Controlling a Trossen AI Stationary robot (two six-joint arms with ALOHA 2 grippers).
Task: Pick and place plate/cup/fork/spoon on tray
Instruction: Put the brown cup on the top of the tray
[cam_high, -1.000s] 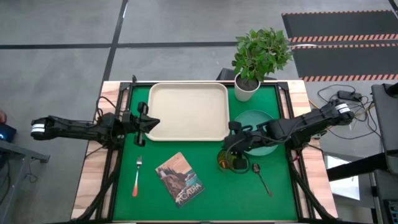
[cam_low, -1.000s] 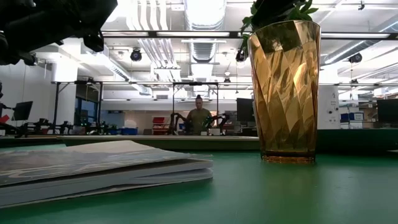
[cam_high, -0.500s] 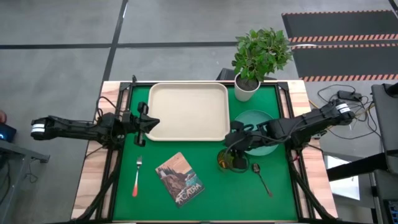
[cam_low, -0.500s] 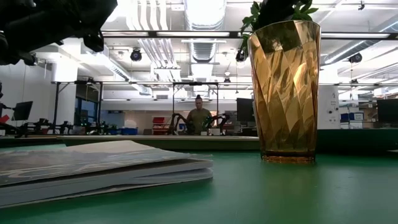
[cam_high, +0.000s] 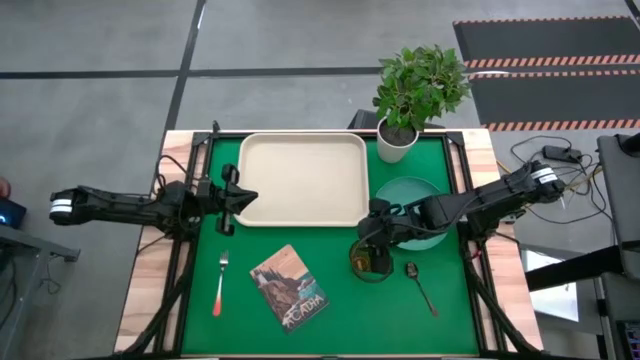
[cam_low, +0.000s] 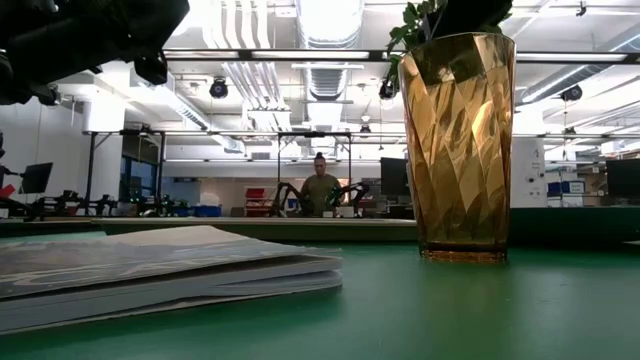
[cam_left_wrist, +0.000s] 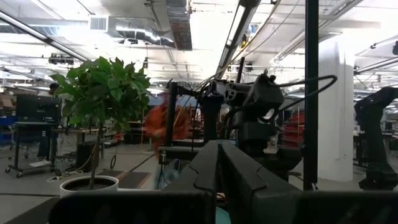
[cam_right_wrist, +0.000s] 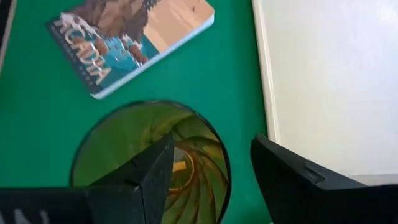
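Note:
The amber ribbed cup (cam_high: 372, 260) stands upright on its base on the green mat (cam_low: 458, 145). My right gripper (cam_right_wrist: 211, 165) is open just above its rim, one finger (cam_right_wrist: 146, 177) over the cup's mouth, the other (cam_right_wrist: 292, 180) outside it on the tray's side. The teal plate (cam_high: 412, 190) lies flat at the right, partly under my right arm. A dark spoon (cam_high: 421, 286) lies near the front right and the orange-handled fork (cam_high: 220, 285) at the front left. The cream tray (cam_high: 303, 180) sits at the back. My left gripper (cam_high: 240, 197) is shut beside the tray's left edge.
A paperback book (cam_high: 290, 287) lies on the mat between the fork and the cup. At the back right stands a potted plant in a white pot (cam_high: 398, 140). A person stands in the room far beyond the table (cam_low: 320, 185).
My right gripper has opened and come down a little toward the cup. The cup stands where it was.

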